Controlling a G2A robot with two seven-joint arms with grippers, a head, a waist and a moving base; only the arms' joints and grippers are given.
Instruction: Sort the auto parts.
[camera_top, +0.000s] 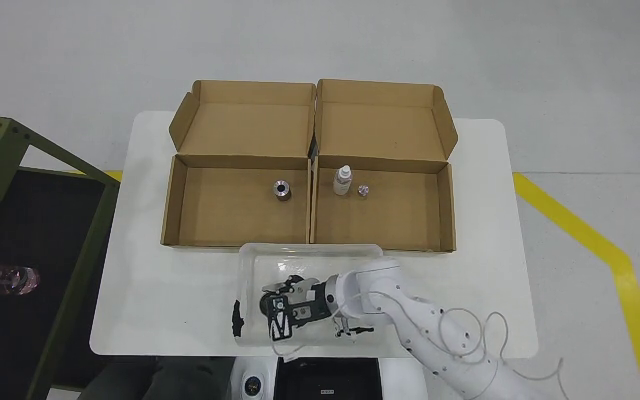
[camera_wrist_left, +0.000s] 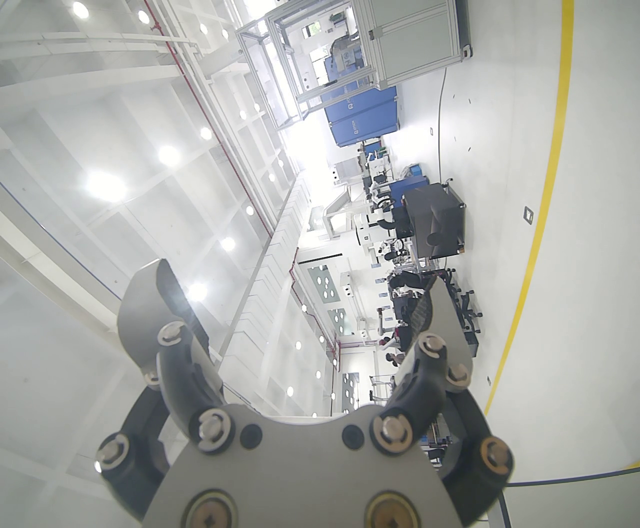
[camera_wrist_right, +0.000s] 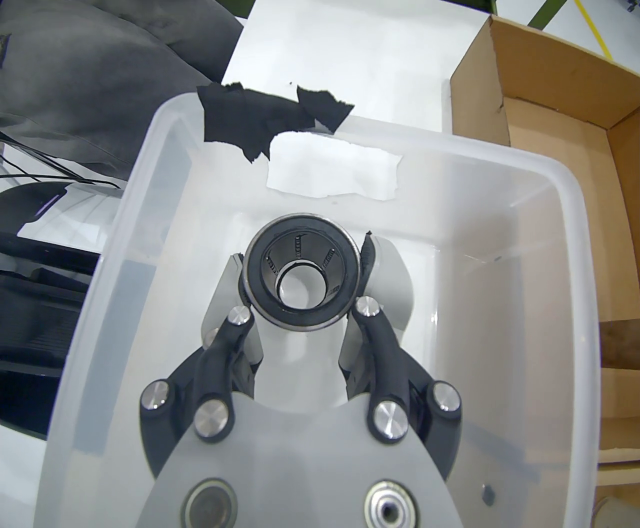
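Black-rimmed steel bearing sleeve (camera_wrist_right: 305, 250): you will find it clamped between the two fingers of the right end effector (camera_wrist_right: 303, 270), one finger pressed on each side of its round outer wall. Its open bore faces the wrist camera. The sleeve is inside the clear plastic bin (camera_wrist_right: 575, 210); whether it touches the bin's floor cannot be told.

In the top view the right end effector (camera_top: 290, 312) is in the bin (camera_top: 310, 248), at its left half. The bin stands at the near edge of the white table (camera_top: 140, 290). A torn strip of black tape (camera_wrist_right: 260, 117) is stuck over one rim of the bin, with a white paper patch (camera_wrist_right: 332, 167) just beside it.

Two open cardboard boxes stand side by side, touching, just beyond the bin. The left cardboard box (camera_top: 225, 215) holds one round metal part (camera_top: 280, 189). The right cardboard box (camera_top: 400, 215) holds a small white bottle (camera_top: 343, 179), upright, and a small metal part (camera_top: 364, 190) just beside it.

The left end effector (camera_wrist_left: 297, 295) has its fingers spread wide with nothing between them. It points up and away from the table.
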